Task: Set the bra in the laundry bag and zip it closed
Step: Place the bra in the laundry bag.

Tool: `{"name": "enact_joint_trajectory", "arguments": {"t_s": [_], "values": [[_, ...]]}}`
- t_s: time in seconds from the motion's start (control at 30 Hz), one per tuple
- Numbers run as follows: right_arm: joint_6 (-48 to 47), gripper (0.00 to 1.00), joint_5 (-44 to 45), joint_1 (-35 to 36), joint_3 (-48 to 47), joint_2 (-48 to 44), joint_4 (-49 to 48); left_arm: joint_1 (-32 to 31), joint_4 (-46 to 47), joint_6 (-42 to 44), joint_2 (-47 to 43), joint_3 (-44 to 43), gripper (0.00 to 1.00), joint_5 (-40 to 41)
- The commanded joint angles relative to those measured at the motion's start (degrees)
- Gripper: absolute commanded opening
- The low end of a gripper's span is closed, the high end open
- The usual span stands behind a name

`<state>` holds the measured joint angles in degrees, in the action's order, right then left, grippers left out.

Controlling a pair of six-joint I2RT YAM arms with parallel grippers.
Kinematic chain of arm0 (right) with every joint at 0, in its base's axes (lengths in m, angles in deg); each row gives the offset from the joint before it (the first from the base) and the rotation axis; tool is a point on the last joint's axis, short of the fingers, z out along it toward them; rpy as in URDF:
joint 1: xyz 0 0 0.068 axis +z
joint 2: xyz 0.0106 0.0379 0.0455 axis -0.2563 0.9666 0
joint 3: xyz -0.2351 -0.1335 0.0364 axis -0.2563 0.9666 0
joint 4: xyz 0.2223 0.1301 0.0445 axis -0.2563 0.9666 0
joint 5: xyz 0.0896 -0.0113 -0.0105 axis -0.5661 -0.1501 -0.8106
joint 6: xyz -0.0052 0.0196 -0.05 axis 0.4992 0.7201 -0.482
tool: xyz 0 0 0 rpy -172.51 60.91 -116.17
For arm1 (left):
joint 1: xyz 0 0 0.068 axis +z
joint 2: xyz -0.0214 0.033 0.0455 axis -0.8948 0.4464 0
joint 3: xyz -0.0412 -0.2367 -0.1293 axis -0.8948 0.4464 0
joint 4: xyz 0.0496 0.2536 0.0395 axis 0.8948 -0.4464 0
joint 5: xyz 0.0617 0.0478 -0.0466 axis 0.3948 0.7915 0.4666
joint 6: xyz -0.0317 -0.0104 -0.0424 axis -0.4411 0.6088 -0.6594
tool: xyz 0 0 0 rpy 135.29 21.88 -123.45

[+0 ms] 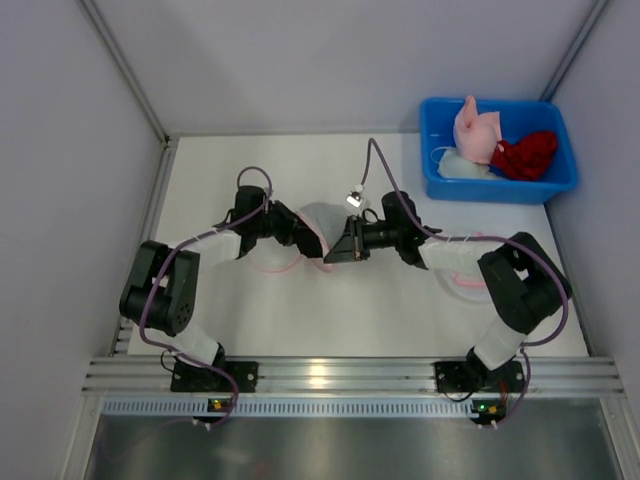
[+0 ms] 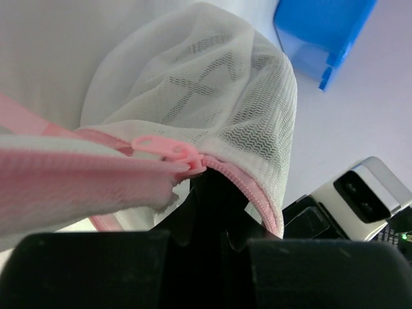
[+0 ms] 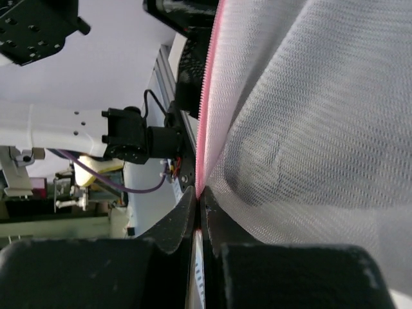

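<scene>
The left fingers (image 2: 207, 188) were nearly closed, pinching the pink zipper (image 2: 248, 187) of the laundry bag (image 2: 212, 84) right at its slider. The pink pull tab (image 2: 162, 145) lay flat just to the left of the tips. Opposite them, the right fingers (image 3: 198, 197) were fully closed on the same zipper (image 3: 205, 96), clamping its toothed pink edge where it met the white mesh (image 3: 309, 129).

From the overhead camera the left fingers (image 1: 300, 236) and the right fingers (image 1: 336, 250) faced each other closely at the middle of the counter (image 1: 380, 310). The laundry bag (image 1: 322, 217) bulged up between them and toward the far side.

A darker crossing pattern showed through the mesh in the left wrist view. It could not be told whether that was the bra.

A thin pink strip (image 1: 278, 266) lay on the counter under the left arm, and another (image 1: 466, 282) lay beside the right arm.

At the far right corner of the counter, well apart from the bag, sat a blue bin (image 1: 500, 190). It held a pink garment (image 1: 472, 128), a red garment (image 1: 528, 155) and a white item (image 1: 458, 165).
</scene>
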<state>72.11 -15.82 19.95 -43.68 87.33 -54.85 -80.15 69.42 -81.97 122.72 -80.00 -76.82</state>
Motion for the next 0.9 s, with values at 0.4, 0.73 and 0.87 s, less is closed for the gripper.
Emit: {"name": "enact_joint_trajectory", "arguments": {"t_s": [0.4,0.73,0.87], "values": [[-6.37,0.00,5.09,-5.36,-2.00,0.03,5.64,1.11,-16.65,18.31,-4.87,-5.85,0.00,-4.36],[7.43,0.00,1.31,-3.61,0.63,1.44,-6.58,0.06,-12.60,8.37,0.56,-8.75,0.00,9.35],[13.49,0.00,0.69,-3.52,0.73,2.93,-11.68,-2.48,-12.69,6.96,4.51,-11.39,0.10,14.45]]}}
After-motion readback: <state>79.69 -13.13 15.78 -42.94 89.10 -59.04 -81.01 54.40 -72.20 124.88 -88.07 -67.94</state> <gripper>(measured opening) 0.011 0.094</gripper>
